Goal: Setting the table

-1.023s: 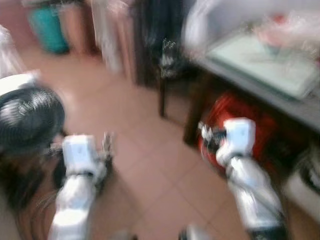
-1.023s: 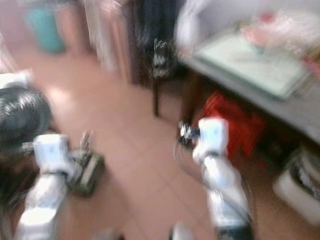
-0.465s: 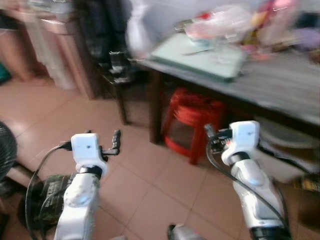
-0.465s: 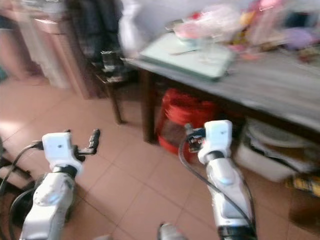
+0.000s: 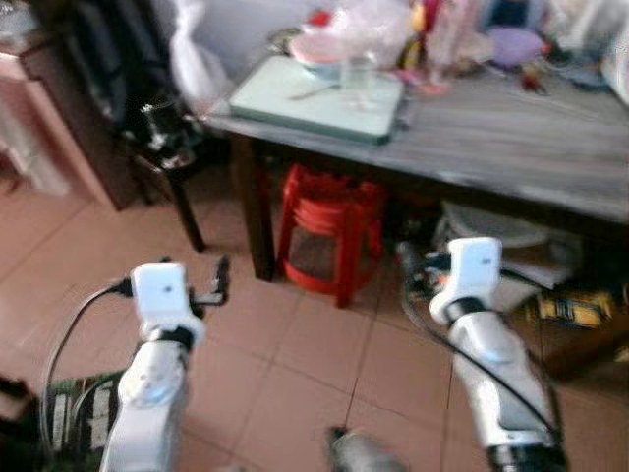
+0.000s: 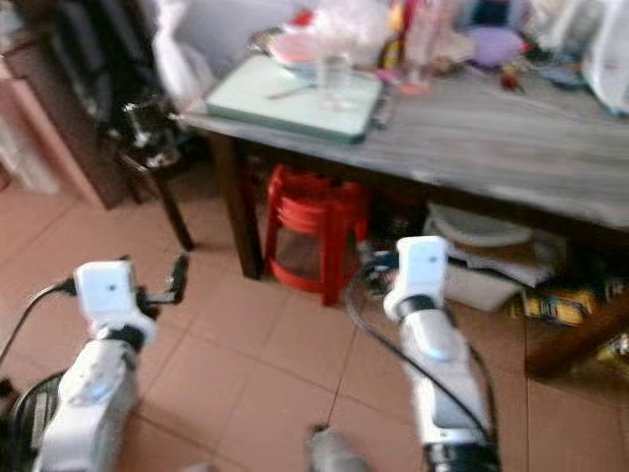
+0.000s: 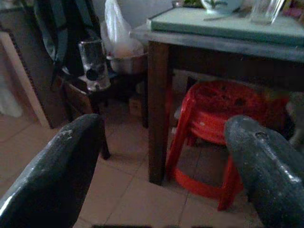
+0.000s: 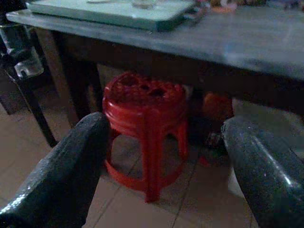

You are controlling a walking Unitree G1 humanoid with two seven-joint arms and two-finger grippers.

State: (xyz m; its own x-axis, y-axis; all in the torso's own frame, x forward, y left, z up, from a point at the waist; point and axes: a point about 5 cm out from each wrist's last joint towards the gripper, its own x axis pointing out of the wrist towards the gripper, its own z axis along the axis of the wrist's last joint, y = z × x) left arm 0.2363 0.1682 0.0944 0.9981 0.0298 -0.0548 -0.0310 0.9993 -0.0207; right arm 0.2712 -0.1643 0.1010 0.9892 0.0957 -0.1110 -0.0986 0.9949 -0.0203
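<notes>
A grey wooden table (image 5: 511, 138) stands ahead of the robot on a floor of reddish tiles (image 5: 295, 364), and both silver arms are raised in front of it at about the height of the table's top. The left gripper (image 7: 161, 166) hangs over the tiles short of the table, its two black fingers (image 7: 52, 175) spread wide with nothing between them. The right gripper (image 8: 166, 166) is held out toward the table, its fingers (image 8: 61, 171) also wide apart and empty. On the near left corner of the table lies a pale green tray (image 5: 314, 90), and on the tray stand a clear glass (image 5: 360, 81) and, behind it, a bowl (image 5: 319, 51) with a spoon (image 5: 313, 91) lying close by on the tray. Farther back along the tabletop is a blurred clutter of bags and coloured things that cannot be told apart. Under the table, by its left front leg, sits a stack of red plastic stools (image 5: 329, 231). To the left of the table is a dark chair (image 5: 162, 147) carrying a jar-like clear container (image 7: 93, 64), and a white plastic bag (image 5: 192, 64) hangs beside the table's corner. Low under the right part of the table lie pale flat things, too blurred to name.
</notes>
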